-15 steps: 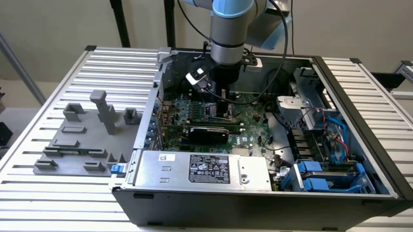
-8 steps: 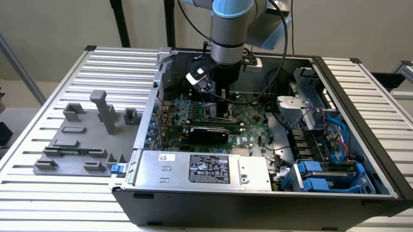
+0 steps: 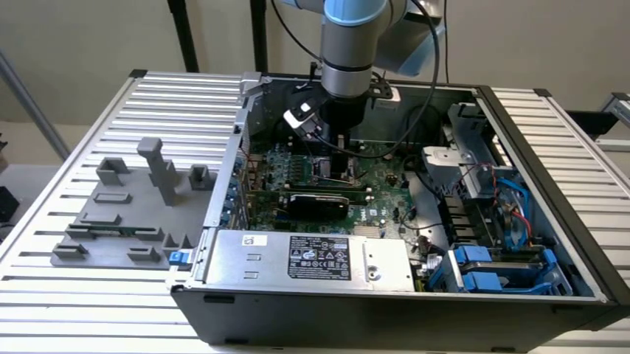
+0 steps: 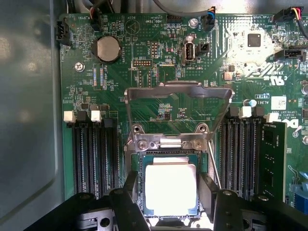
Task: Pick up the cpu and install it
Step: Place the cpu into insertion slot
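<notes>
The arm (image 3: 347,40) reaches straight down from above, with its wrist (image 3: 344,81) held vertical. The gripper (image 4: 168,190) points downward, and its two dark fingers (image 4: 129,187) are spread wide apart.

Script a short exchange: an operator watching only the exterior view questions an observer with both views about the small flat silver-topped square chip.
Operator: Where is the chip?
Observer: The small flat silver-topped square cpu sits flat on the green motherboard.
Operator: Is it gripped?
Observer: No; the gripper is open, black fingers flanking the chip.
Operator: Retaining frame closed?
Observer: No; the silver metal frame stands swung open, off the chip.
</notes>
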Robot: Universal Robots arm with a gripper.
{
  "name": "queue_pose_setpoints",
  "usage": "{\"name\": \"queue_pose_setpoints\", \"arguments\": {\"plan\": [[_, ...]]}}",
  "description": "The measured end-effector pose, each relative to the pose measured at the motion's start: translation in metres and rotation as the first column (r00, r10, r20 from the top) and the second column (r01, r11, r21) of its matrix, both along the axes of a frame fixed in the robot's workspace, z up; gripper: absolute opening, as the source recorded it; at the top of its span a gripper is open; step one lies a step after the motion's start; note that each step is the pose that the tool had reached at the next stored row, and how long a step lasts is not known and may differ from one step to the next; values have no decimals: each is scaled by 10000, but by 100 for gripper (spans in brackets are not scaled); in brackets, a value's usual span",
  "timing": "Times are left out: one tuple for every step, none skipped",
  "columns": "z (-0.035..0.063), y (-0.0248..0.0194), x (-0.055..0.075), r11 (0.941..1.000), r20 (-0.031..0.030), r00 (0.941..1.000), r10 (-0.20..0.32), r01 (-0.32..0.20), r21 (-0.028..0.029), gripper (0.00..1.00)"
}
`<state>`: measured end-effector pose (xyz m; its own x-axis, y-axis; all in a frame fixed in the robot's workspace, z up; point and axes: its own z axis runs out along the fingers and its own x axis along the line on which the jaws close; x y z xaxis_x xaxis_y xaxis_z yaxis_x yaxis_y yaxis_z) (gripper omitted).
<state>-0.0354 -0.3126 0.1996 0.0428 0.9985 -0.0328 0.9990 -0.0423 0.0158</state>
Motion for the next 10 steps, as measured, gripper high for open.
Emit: {"name": "queue_pose_setpoints", "arguments": {"plan": [[16, 0, 0, 10000, 0, 10000, 0, 0, 0, 62], [34, 0, 0, 10000, 0, 10000, 0, 0, -1, 62], [53, 0, 0, 10000, 0, 10000, 0, 0, 0, 62], [75, 0, 0, 10000, 1, 10000, 0, 0, 1, 62], [102, 0, 0, 10000, -1, 10000, 0, 0, -2, 62], [128, 0, 0, 10000, 1, 10000, 0, 0, 0, 62], [154, 0, 0, 10000, 0, 10000, 0, 0, 0, 62], [175, 0, 0, 10000, 0, 10000, 1, -1, -1, 59], [192, 0, 0, 10000, 0, 10000, 1, -1, 0, 59], [205, 0, 0, 10000, 1, 10000, 1, -1, 0, 53]]}}
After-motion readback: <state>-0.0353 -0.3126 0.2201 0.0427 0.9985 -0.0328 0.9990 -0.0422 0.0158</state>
